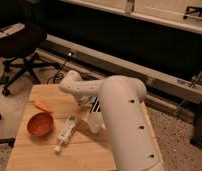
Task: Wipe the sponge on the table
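My white arm fills the middle of the camera view, bending at an elbow (pixel 71 85) over the light wooden table (pixel 34 156). The gripper (pixel 94 121) points down at the table's middle, just right of the white tube, and it is shut. I cannot make out anything between its fingers. The sponge is hidden; my arm covers the middle and right of the table.
An orange bowl (pixel 40 124) sits at the table's left, with an orange-handled scoop (pixel 43 106) behind it and a white tube (pixel 65 134) lying to its right. A black office chair (pixel 19 45) stands at the back left. A long rail (pixel 144 70) runs behind the table.
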